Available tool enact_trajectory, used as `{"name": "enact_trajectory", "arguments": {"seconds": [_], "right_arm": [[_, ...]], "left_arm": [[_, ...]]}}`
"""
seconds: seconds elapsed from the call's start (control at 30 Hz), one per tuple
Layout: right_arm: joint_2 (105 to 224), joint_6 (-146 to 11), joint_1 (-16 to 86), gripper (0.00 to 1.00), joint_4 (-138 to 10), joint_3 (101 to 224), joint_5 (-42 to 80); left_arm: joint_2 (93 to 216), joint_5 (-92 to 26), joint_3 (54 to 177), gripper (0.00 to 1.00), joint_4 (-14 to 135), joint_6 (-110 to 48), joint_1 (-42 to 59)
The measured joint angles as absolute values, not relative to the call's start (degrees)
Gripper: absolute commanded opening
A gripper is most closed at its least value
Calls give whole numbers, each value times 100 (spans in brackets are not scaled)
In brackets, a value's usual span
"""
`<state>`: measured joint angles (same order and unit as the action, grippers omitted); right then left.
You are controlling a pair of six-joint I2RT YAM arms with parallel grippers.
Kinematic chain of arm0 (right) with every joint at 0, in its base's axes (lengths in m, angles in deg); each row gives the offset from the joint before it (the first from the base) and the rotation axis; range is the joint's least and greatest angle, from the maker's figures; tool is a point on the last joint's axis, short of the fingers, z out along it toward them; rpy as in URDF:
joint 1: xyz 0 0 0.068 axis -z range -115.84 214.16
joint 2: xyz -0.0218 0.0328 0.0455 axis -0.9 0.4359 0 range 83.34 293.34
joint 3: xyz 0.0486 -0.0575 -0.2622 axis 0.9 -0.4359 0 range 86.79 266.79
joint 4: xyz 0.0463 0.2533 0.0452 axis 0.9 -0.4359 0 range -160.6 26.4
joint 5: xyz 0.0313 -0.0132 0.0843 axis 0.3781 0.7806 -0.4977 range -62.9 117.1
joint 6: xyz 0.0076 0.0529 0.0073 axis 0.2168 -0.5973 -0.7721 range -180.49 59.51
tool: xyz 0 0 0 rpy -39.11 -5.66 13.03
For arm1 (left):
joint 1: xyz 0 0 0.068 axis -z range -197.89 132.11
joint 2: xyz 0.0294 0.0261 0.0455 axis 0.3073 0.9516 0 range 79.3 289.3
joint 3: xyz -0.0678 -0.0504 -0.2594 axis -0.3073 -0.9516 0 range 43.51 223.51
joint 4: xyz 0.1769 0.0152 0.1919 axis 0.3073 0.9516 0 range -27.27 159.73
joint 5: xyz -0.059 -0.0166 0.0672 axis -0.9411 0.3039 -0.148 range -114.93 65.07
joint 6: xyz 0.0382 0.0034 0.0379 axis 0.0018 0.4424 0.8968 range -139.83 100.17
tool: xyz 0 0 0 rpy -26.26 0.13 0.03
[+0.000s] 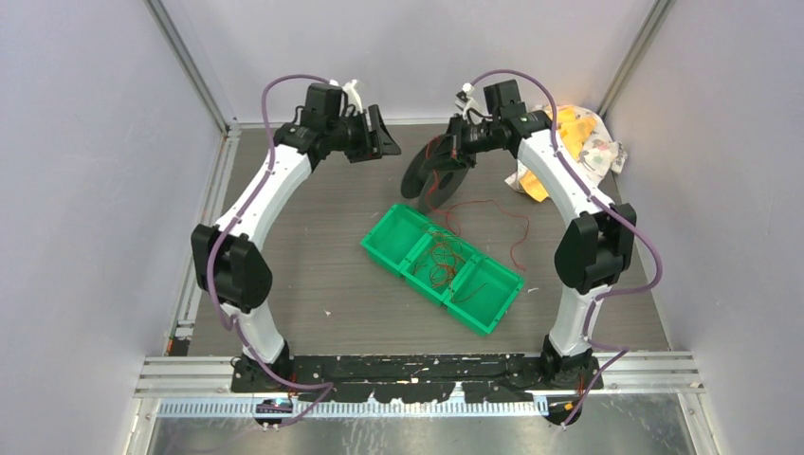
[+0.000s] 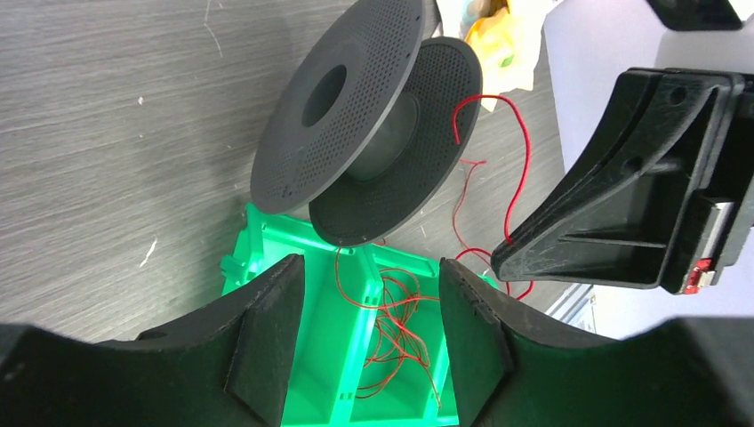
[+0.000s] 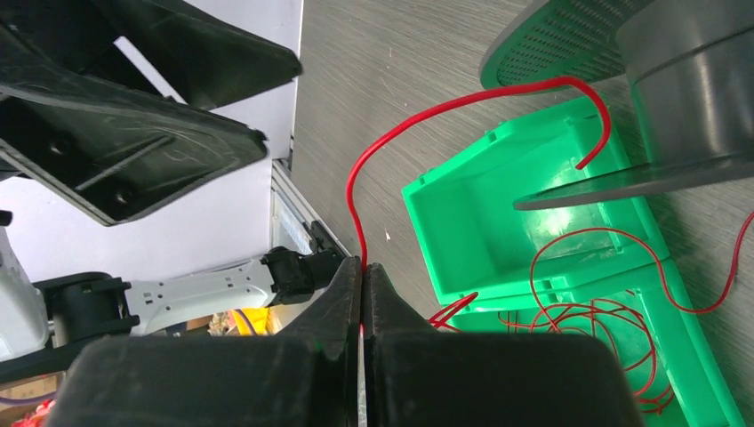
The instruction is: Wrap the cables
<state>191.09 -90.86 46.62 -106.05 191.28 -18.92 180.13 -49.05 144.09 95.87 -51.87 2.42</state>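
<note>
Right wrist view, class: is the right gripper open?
No: the right gripper is shut, pinching a red cable that arcs toward the black spool.

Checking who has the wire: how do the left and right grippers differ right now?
The left gripper is open, the right gripper shut. The left gripper holds nothing; the right gripper pinches a red wire. Both are black.
</note>
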Motion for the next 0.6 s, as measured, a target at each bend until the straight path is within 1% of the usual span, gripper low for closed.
{"name": "enact_trajectory", "arguments": {"seconds": [0.2, 0.4, 0.6], "right_arm": [[19297, -9051, 4664, 1, -10741, 19335, -2001], [19301, -8964, 4655, 1, -10876, 19353, -2063], [19301, -8918, 4614, 1, -10914, 19353, -2071]], "left_arm": [[18411, -5323, 14710, 61, 9585, -5331, 242], [18778, -5773, 15410, 57, 9498, -5735, 365], [18964, -5799, 15543, 54, 9474, -5842, 688]]}}
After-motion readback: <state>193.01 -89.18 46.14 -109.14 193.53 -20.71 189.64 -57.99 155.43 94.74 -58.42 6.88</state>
